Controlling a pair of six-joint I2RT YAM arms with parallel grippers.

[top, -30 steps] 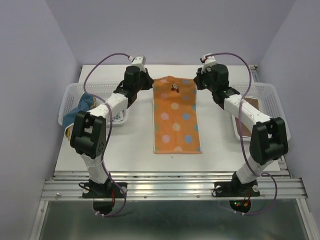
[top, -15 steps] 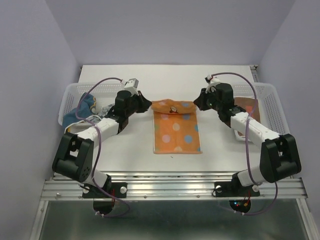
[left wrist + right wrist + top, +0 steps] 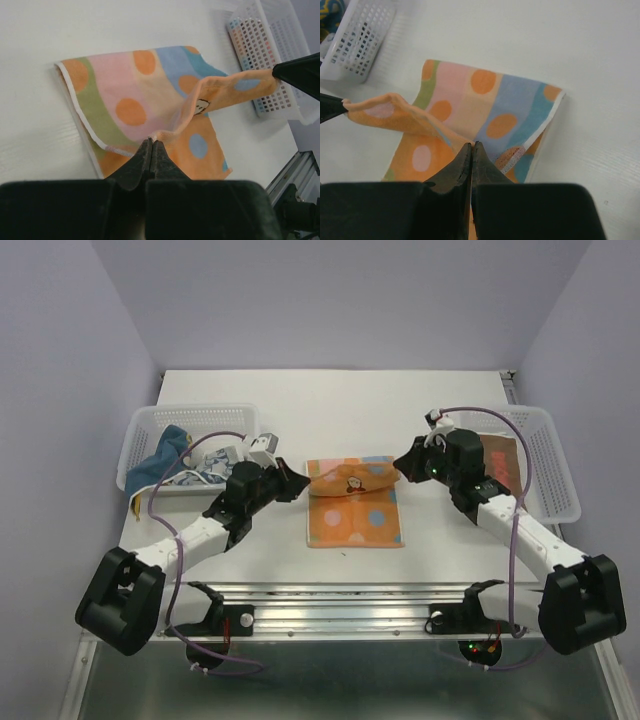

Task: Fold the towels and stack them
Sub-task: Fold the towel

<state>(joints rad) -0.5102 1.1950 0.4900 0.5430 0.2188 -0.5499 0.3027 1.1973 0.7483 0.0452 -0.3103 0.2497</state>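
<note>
An orange towel with blue and white circles lies mid-table, its far half lifted and folded toward the near edge. My left gripper is shut on the towel's left far corner. My right gripper is shut on its right far corner. The lifted edge hangs between the two grippers above the lower half. The towel's striped underside shows in both wrist views. More towels, one blue, lie in the left basket. A brown towel lies in the right basket.
The two white perforated baskets stand at the left and right table edges. The left basket shows in the right wrist view, the right one in the left wrist view. A metal rail runs along the near edge.
Both grippers have drawn the towel's far edge from the back of the table toward the near edge, folding it over. Both arms have drawn back lower and nearer.
</note>
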